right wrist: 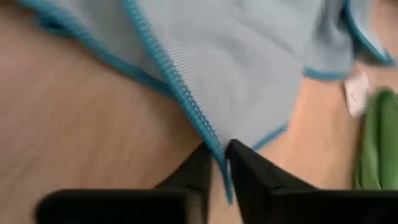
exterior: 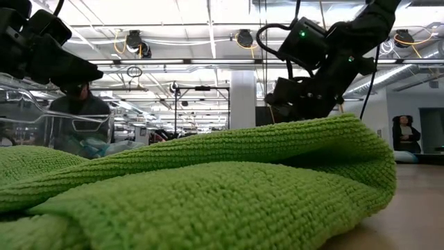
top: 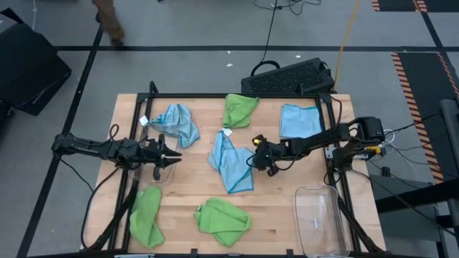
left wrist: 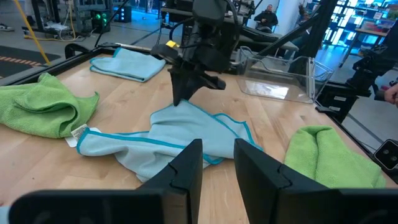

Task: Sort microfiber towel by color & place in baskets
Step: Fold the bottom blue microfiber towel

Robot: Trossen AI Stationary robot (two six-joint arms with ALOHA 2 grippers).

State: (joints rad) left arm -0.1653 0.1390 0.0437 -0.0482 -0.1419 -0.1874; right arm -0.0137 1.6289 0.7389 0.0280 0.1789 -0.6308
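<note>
Three light blue towels lie on the wooden table: one at the far left (top: 176,123), one at the far right (top: 299,120), and a rumpled one in the middle (top: 229,161). Green towels lie at the far middle (top: 239,109), near left (top: 147,215) and near middle (top: 224,221). A clear basket (top: 320,218) stands at the near right; a second clear basket (exterior: 69,132) stands at the left, by my left gripper. My right gripper (top: 252,159) is shut on the middle blue towel. My left gripper (left wrist: 217,165) hovers open at the table's left with nothing between its fingers. My right gripper pinches the middle blue towel's stitched darker-blue edge (right wrist: 208,140) between its two fingers, on the towel's right side. The fingers (left wrist: 180,99) slant down from the table's right. The towel lies rumpled on the table.
A black perforated crate (top: 287,77) sits beyond the table's far edge. A black frame runs round the table (top: 215,95). Bare wood shows between the towels near the middle. People sit and walk in the room beyond.
</note>
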